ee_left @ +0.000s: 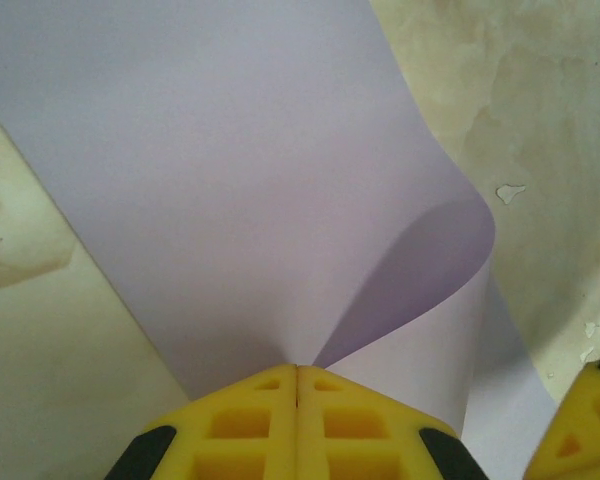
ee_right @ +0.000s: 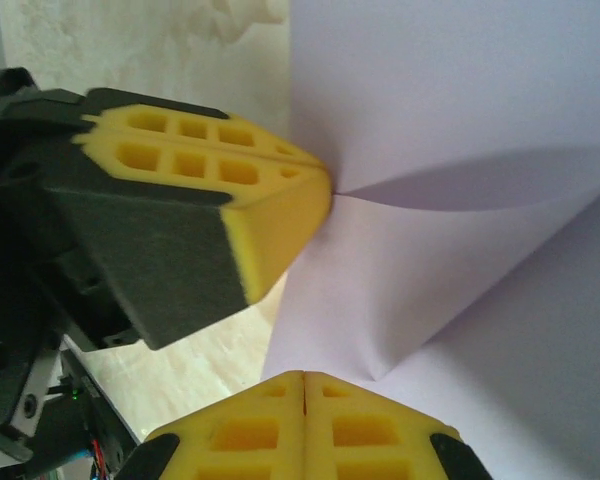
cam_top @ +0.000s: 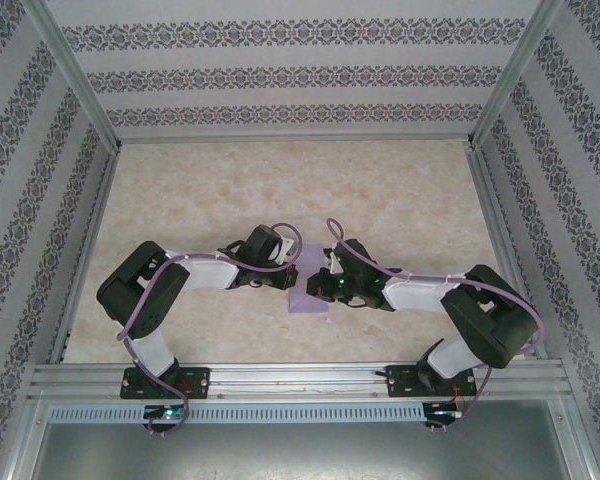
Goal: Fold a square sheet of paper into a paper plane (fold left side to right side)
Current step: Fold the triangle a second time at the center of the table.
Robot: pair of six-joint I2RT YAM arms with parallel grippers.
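The square sheet of paper (cam_top: 307, 300) is lavender and lies at the table's middle between both arms. In the left wrist view the paper (ee_left: 230, 150) curls over, its two layers meeting at the seam of my left gripper (ee_left: 297, 372), which is shut on it. The right wrist view shows that left gripper (ee_right: 318, 180) pinching the paper (ee_right: 460, 100) where the lifted flap starts. My right gripper (ee_right: 303, 378) is shut, its tips over the sheet's middle part, with no paper seen between them. From above, the left gripper (cam_top: 288, 272) and right gripper (cam_top: 325, 286) nearly touch.
A beige mottled tabletop (cam_top: 280, 190) stretches behind the arms. Patterned walls with aluminium posts (cam_top: 90, 110) enclose three sides. A metal rail (cam_top: 300, 378) carries both arm bases at the near edge. One yellow right finger (ee_left: 590, 420) shows at the left wrist view's corner.
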